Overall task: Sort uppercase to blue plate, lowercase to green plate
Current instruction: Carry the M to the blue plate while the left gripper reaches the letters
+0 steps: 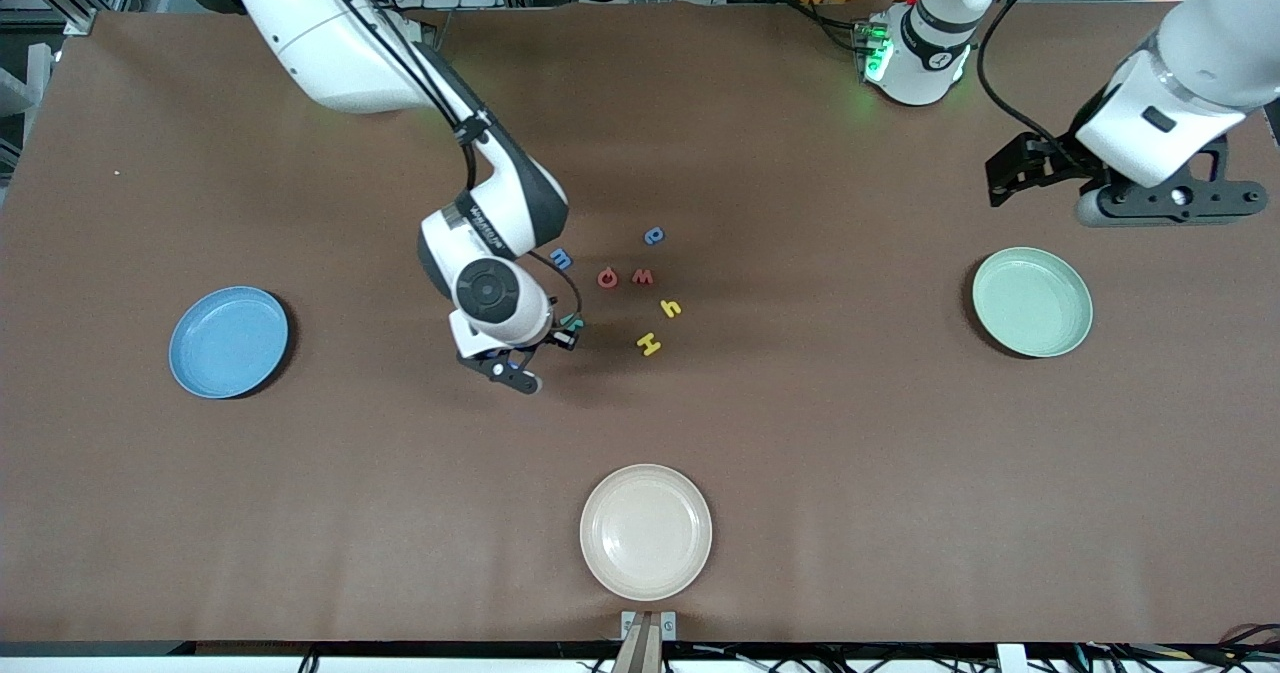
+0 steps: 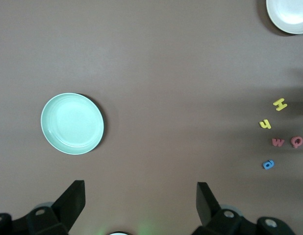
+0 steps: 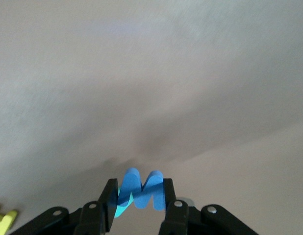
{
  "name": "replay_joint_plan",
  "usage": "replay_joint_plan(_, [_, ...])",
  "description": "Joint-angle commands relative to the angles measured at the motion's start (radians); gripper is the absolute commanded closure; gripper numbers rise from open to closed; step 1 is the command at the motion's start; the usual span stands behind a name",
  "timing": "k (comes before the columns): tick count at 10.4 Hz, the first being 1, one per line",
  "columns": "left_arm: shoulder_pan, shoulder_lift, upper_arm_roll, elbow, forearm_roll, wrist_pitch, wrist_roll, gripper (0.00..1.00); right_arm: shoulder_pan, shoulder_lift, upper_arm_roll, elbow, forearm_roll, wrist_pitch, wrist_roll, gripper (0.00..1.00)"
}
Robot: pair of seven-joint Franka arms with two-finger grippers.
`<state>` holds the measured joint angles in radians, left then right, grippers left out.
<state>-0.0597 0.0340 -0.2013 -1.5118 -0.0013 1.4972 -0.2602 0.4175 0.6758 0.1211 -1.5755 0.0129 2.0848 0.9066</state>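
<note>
Near the table's middle, the right gripper (image 1: 528, 358) hangs just above the brown table (image 1: 800, 473) at the edge of the letter cluster, its jaws closed on a blue W-shaped letter (image 3: 141, 190); the right wrist view shows the foam pinched on edge between both fingers, with a paler sliver beside it that could be a second piece, though I cannot tell. Held clear of the surface like this, the letter looks lifted for carrying, and as a capital it belongs on the blue plate (image 1: 228, 341), which lies bare toward the right arm's end. In the front view the held letter is almost wholly masked by the wrist; only a blue scrap (image 1: 572, 323) shows there, too small to read. Loose on the table: blue m (image 1: 562, 258), red ring letter (image 1: 607, 277), red w (image 1: 643, 276), blue a (image 1: 654, 236), yellow h (image 1: 671, 308) and yellow H (image 1: 649, 344), all well apart from either target plate. Green plate (image 1: 1032, 301) lies empty toward the left arm's end, just under the left gripper (image 2: 140, 196), which waits above it with jaws spread wide, holding nothing. White plate (image 1: 646, 531) lies nearest the camera, unused. The yellow corner at the right wrist view's edge (image 3: 4, 218) is cut off; probably the H.
</note>
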Motion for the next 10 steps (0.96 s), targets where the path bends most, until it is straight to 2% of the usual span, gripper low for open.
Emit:
replay_joint_plan(1, [-0.047, 0.036, -0.003, 0.034, -0.017, 0.023, -0.078, 0.0, -0.054, -0.045, -0.038, -0.021, 0.016, -0.037, -0.185, 0.72])
replay_joint_plan(7, [-0.279, 0.222, -0.001, 0.038, -0.006, 0.176, -0.428, 0.0, -0.111, -0.084, -0.228, -0.027, -0.001, -0.094, -0.691, 0.71])
replay_joint_plan(8, [-0.282, 0.245, -0.003, 0.035, -0.017, 0.205, -0.476, 0.0, -0.135, -0.096, -0.248, -0.046, -0.005, -0.092, -0.777, 0.71])
replay_joint_plan(10, [-0.325, 0.291, -0.006, 0.03, -0.051, 0.277, -0.552, 0.0, -0.198, -0.122, -0.25, -0.078, -0.034, -0.091, -0.908, 0.7])
